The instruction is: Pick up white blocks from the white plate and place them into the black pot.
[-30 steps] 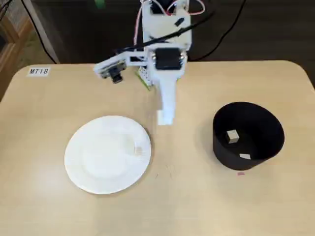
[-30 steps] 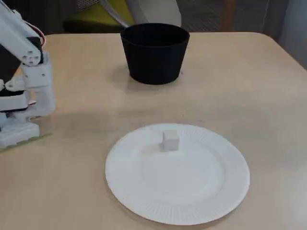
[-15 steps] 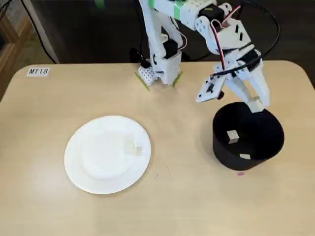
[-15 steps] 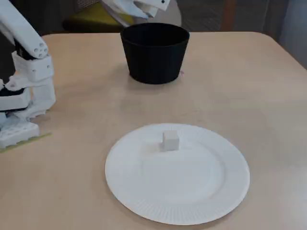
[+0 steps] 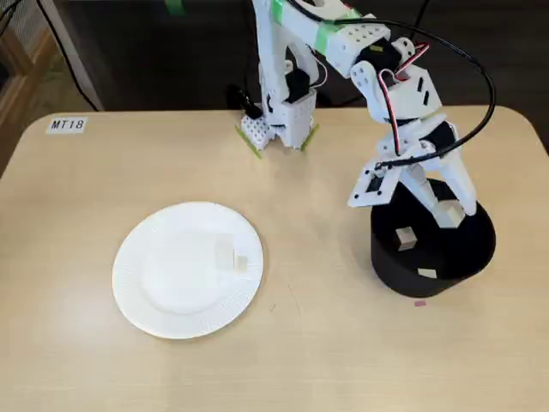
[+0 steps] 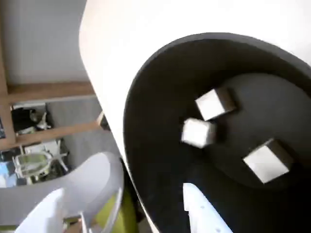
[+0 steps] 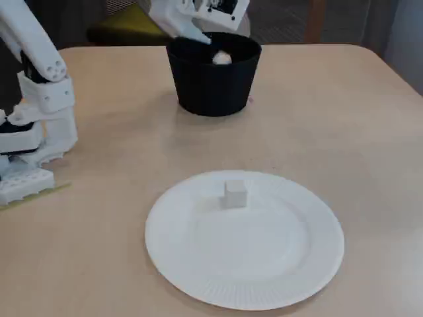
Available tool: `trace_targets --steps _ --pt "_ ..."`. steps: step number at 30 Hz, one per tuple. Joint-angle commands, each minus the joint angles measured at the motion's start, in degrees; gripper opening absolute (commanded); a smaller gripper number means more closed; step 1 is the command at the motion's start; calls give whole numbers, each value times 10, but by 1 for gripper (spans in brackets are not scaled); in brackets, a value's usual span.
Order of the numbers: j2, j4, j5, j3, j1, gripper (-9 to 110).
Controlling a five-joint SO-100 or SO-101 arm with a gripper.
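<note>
Tool (image 5: 452, 209) hangs over the black pot (image 5: 390, 270) at the desk's (image 5: 77, 189) right side in a fixed view, its jaws spread with nothing between them. Two white blocks (image 6: 213, 103) lie on the pot floor, and a third drops toward it, in the wrist view. Left of it, the white plate (image 5: 146, 283) carries one more block (image 5: 226, 255).

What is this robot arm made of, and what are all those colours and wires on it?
The arm looks like white moulded plastic, built from blocky segments with black motor blocks between them. Green tape bands wrap its upper part, a black cable loops over it, and thin red wires run down toward the claw, whose two fingers are white and tapered. Thin yellow-green strips lie on the table by the base.
</note>
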Motion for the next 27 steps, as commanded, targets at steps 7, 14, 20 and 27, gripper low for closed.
trace_targets --steps 7,14,20,27 --pt "109 127 -19 -25 91 -2" --pt "228 294 -41 -25 340 -2" --pt "158 347 -70 -12 465 -2" --pt "49 354 -93 -23 526 -2"
